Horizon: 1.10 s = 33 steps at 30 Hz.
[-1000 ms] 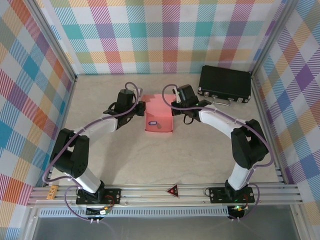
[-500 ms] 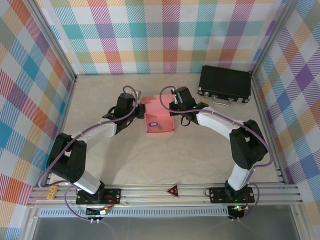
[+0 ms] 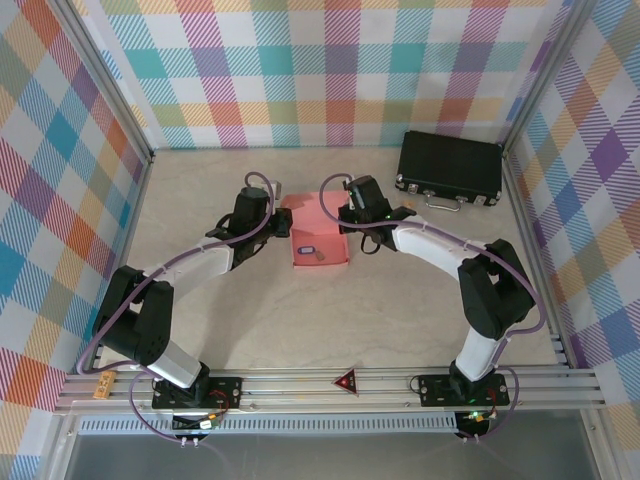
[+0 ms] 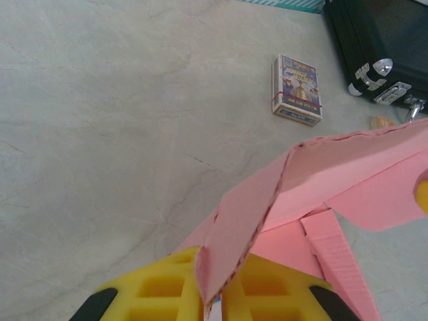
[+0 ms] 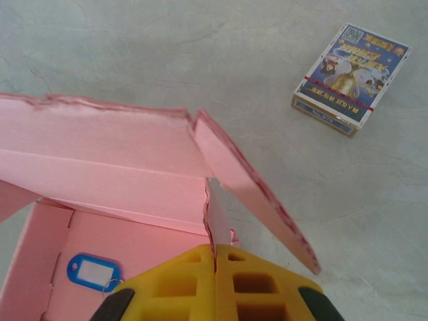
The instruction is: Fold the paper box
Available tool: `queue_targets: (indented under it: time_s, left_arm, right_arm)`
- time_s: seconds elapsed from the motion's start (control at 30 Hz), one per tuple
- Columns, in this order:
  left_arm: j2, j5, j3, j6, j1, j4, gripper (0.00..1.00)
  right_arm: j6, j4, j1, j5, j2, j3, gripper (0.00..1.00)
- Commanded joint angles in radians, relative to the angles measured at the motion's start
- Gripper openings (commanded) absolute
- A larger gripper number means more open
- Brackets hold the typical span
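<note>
The paper box [image 3: 318, 243] is salmon-pink cardboard, lying open-topped in the middle of the table with its rear flap raised. My left gripper [image 3: 280, 222] is at its left wall and my right gripper [image 3: 345, 214] at its right wall. In the left wrist view the yellow fingers [image 4: 160, 287] hold a pink side flap [image 4: 244, 227] between them, with a thin slit beside it. The right gripper [image 5: 215, 257] is shut on the thin edge of a pink flap [image 5: 212, 214]. A blue key tag [image 5: 93, 273] lies inside the box.
A black hard case [image 3: 450, 168] with a handle sits at the back right. A small printed card packet [image 5: 351, 70] lies on the table beyond the box. Plaid walls and metal rails enclose the table.
The left gripper has shifted slightly. The left fingers have eased a little around the flap. The right gripper stays shut.
</note>
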Motion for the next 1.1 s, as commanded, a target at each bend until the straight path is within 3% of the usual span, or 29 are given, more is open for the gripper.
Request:
queue_targets:
  time_s: [0.0, 1.07]
  left_arm:
    - [-0.006, 0.032, -0.015, -0.028, -0.012, 0.041, 0.14]
    - [0.016, 0.072, -0.082, -0.145, -0.024, 0.142, 0.21]
  right_arm:
    - [0.039, 0.042, 0.015, 0.001, -0.002, -0.018, 0.06]
    - [0.136, 0.154, 0.075, 0.144, -0.078, -0.152, 0.05]
